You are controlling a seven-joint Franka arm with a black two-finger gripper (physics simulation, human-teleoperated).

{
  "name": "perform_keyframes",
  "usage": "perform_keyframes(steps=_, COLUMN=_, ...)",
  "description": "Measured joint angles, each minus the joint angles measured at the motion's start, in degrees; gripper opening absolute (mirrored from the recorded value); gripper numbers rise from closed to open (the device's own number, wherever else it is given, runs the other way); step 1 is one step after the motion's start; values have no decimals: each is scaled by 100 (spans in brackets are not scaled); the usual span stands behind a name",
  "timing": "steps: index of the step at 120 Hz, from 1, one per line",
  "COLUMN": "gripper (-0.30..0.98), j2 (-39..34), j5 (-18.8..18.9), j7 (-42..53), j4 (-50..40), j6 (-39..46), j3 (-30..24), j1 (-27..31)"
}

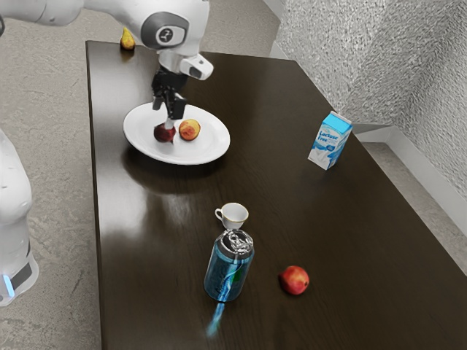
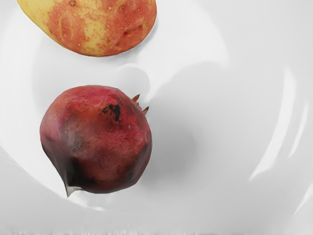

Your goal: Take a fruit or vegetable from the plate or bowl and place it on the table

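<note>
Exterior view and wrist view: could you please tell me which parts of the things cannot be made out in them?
- Yellow-red fruit: one end, wrist view, cut off by the edge.
- Dark red fruit: underside, wrist view, hidden by its own body.
- Plate: outer rim, wrist view, cut off by the edges.
- Cup: part of the base, exterior view, behind the can.
- Carton: fine print, exterior view, too small.

Gripper above the plate of pomegranate and peach — cup, can, apple, carton (even a pear) on the table.
</note>
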Motion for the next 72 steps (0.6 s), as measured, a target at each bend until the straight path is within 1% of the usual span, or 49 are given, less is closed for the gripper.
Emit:
perform_keyframes(steps=16, gripper=69, j2=18, j5=-10, j7=-7, j4=68, j6=30, j3=8, j1=90)
perform_keyframes(steps=36, gripper=69, j2=239, j5=4, j7=61, j4=203, j6=96, j3=58, j1=201)
perform_keyframes(steps=72, gripper=69, j2=508, j5=-69, j7=151, j4=148, j6=302, j3=95, j1=299)
